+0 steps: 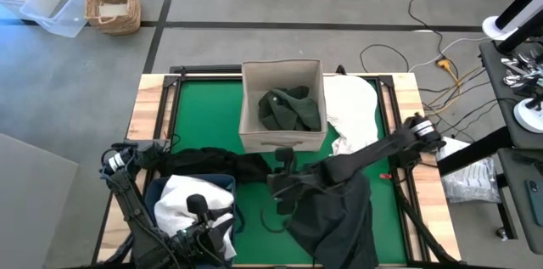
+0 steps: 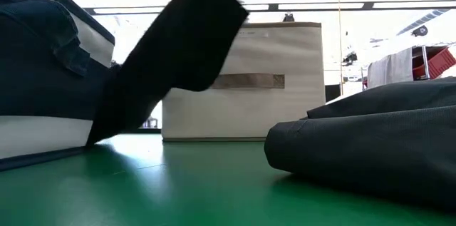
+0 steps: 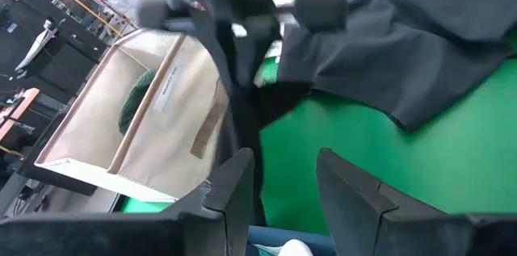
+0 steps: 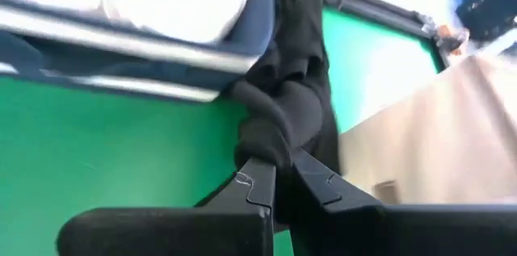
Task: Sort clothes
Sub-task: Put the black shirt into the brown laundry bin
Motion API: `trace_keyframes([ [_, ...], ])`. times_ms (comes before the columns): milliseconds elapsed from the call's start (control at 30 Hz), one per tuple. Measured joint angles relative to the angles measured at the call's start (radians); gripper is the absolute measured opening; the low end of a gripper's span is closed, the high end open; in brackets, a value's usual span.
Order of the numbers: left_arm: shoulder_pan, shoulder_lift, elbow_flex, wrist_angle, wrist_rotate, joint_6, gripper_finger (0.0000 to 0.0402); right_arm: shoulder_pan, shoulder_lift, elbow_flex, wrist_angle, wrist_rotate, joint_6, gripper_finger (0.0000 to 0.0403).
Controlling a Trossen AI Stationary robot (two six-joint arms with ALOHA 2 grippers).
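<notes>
From above, the right pincer (image 1: 282,167) sits just in front of the beige box (image 1: 282,136), clamped tight on a black garment (image 1: 222,164) that trails away from it toward the left arm's side, its long axis running across the table (image 1: 208,112) along the box front to the navy bin (image 1: 157,191). A charcoal garment (image 1: 339,210) lies beneath and behind this arm; a dark green garment (image 1: 288,109) is already in the box, just beyond the pincer, so the right arm is by far the nearer one for a drop there. White clothes (image 1: 356,112) lie beside the box, on the right arm's side. The left pincer (image 3: 279,179) hangs over the bin, which holds a white garment (image 1: 182,201).

At table height, the black garment hangs in a taut slant from the top of the picture down to the bin; the pincer itself is cut off above.

The left wrist view shows the left pincer's fingers partly apart with nothing between them, facing the right arm and box.

The right wrist view shows the fingers pinched together on a bunched knot of black cloth; how much fabric still drags behind is hidden.
</notes>
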Motion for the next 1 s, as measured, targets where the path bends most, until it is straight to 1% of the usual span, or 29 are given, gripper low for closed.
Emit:
trace_keyframes([
  [200,0.001,0.000,0.000,0.000,0.000,0.003,0.0118,0.005,-0.124,0.000,-0.022,-0.043,-0.021,0.0009],
  [300,0.001,0.000,0.000,0.000,0.000,0.003,0.0118,0.005,-0.175,0.000,-0.030,-0.048,-0.026,0.0009],
  [633,0.001,0.000,0.000,0.000,-0.001,0.004,0.0118,0.005,-0.311,-0.001,-0.036,-0.079,-0.042,0.0009],
  [833,0.001,0.000,0.000,0.000,-0.024,0.013,0.0118,0.004,-0.380,0.004,-0.015,-0.082,-0.063,0.0009],
  [1000,0.005,0.000,0.000,0.000,-0.028,0.015,0.0118,0.004,-0.400,0.052,-0.014,-0.180,-0.068,0.0009],
])
